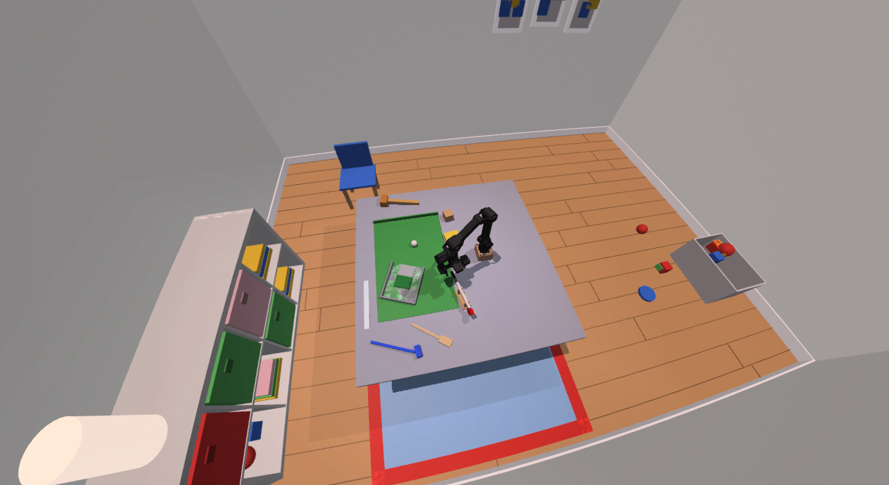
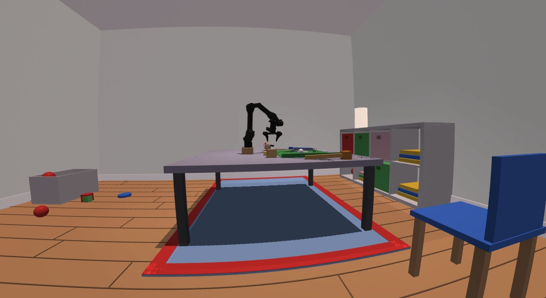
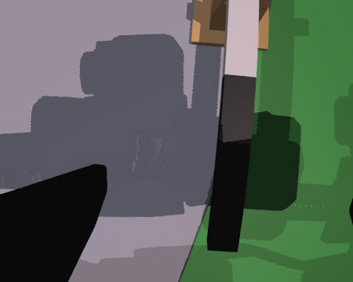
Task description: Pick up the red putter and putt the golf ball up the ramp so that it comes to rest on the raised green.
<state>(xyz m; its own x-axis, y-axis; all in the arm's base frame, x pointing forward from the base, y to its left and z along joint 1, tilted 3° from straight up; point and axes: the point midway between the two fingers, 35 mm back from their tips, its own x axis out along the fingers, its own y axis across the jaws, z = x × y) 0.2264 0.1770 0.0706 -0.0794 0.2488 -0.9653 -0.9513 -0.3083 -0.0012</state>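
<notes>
The red putter has a red head (image 1: 470,312), a white shaft (image 3: 242,43) and a black grip (image 3: 228,196). It rests on a wooden stand (image 1: 460,299) (image 3: 208,37) at the right edge of the green mat (image 1: 428,303) (image 3: 329,51). My gripper (image 1: 452,272) (image 2: 273,140) is open, pointing down above the black grip, which shows between the fingers in the wrist view but is not held. The white golf ball (image 1: 414,243) (image 2: 300,151) lies on the mat. The raised green (image 1: 403,282) sits behind a pale ramp (image 1: 407,270), inside a grey-walled frame.
A yellow block (image 1: 450,235) and a wooden block (image 1: 448,215) lie beside the mat. A wooden mallet (image 1: 403,201) lies at its far end. A blue mallet (image 1: 394,347) and a pale wooden mallet (image 1: 444,340) lie near its other end. A white strip (image 1: 366,305) lies left.
</notes>
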